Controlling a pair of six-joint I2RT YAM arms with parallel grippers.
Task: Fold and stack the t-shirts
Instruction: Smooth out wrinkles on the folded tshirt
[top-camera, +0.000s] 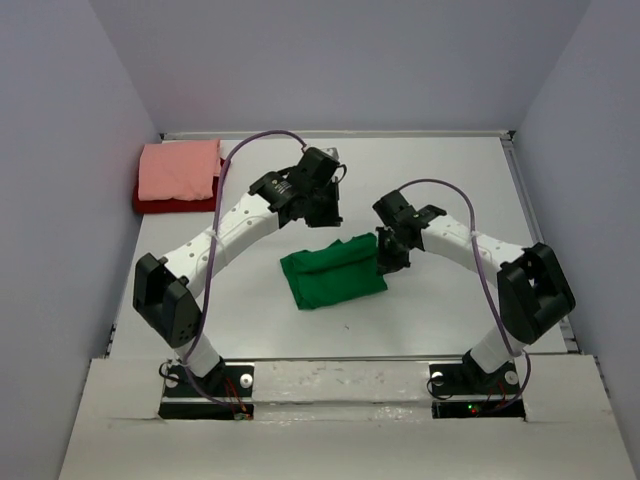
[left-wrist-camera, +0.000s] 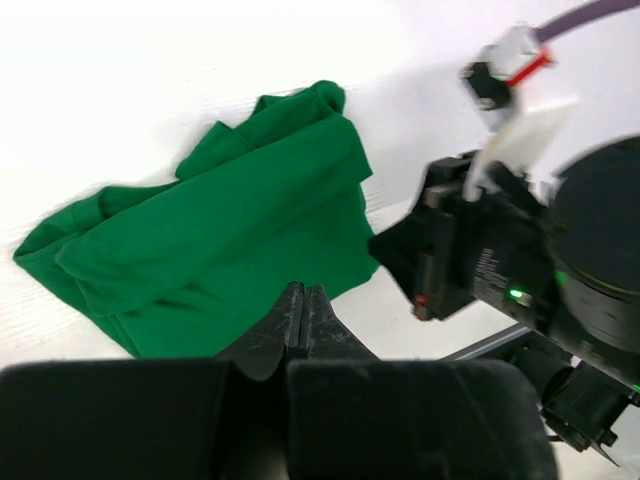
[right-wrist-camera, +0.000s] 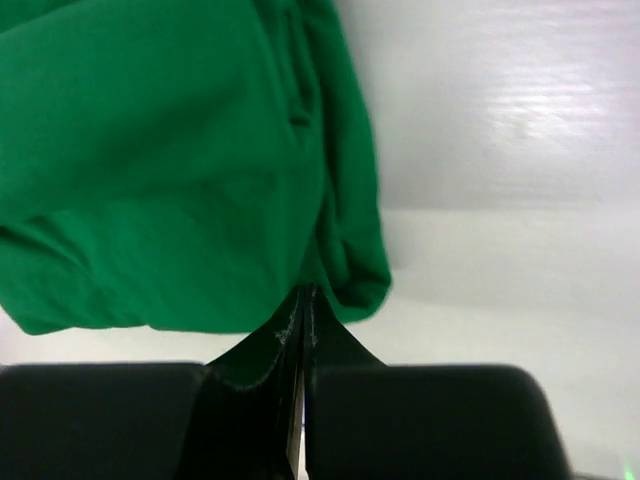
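**Green t-shirt bundled at mid-worktop, both grippers closed beside it**

The green t-shirt is shown lying on the white worktop, roughly midway between the two arms. It is gathered into a compact, roughly rectangular bundle of several layers, with rumpled folds along the edge on the right arm's side.

At the far corner on the left arm's side, well apart from the green one, the salmon-pink t-shirt is seen folded and laid on top of the dark red t-shirt. Only a strip of the dark red cloth is exposed, along the stack's near and outer edges.

The left gripper is held over the far edge of the green bundle. In the left wrist view its jaws are pressed together to a single point, with the green cloth lying beyond them. No fold is seen caught between them.

The right gripper is placed at the bundle's edge on the right arm's side. In the right wrist view its jaws are likewise closed tip to tip, right at the rolled hem of the green cloth. Whether the tips touch that hem cannot be told.

A purple cable is looped above each arm.
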